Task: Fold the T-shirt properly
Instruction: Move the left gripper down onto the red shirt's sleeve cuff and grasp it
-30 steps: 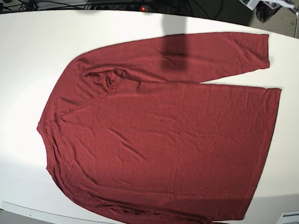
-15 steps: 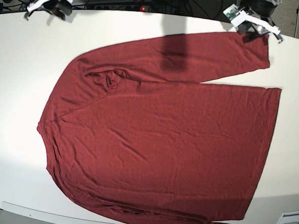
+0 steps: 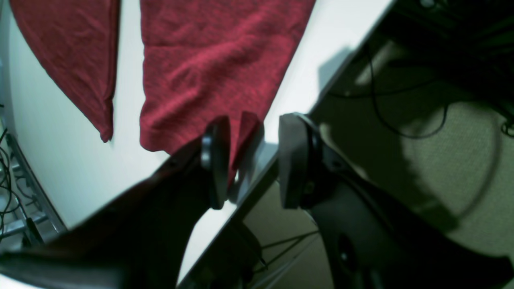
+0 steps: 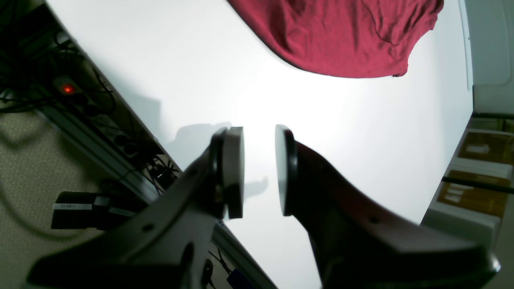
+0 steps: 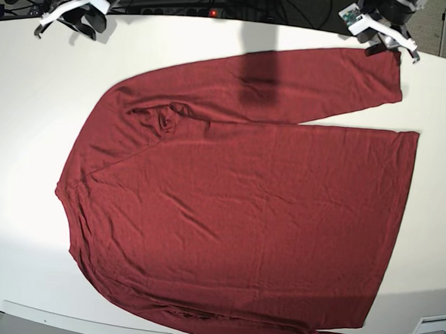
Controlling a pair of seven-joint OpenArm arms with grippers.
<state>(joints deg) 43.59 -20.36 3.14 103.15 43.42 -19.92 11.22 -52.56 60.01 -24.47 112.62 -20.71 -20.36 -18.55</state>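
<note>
The T-shirt [image 5: 236,206] is dark red with long sleeves and lies spread flat on the white table [image 5: 29,110]. One sleeve [image 5: 319,78] stretches along the far edge toward the right. My left gripper [image 5: 386,37] hovers at the far right corner, just beyond that sleeve's cuff [image 3: 192,80]. In the left wrist view the left gripper [image 3: 249,160] stands open over the table edge, with nothing between the pads. My right gripper [image 5: 66,13] is at the far left corner, away from the cloth. There the right gripper [image 4: 259,170] is open above bare table, and the T-shirt [image 4: 341,36] lies well ahead of it.
Cables and a power strip with a red light [image 5: 213,13] run behind the table's far edge. A grey ledge [image 5: 84,325] lines the near edge. Floor and cables [image 3: 401,120] lie past the right table edge. Boxes [image 4: 478,168] stand beyond the table.
Both arms have come into the base view at the far corners, and the left one has then drawn slightly back toward the far edge. The T-shirt has not moved.
</note>
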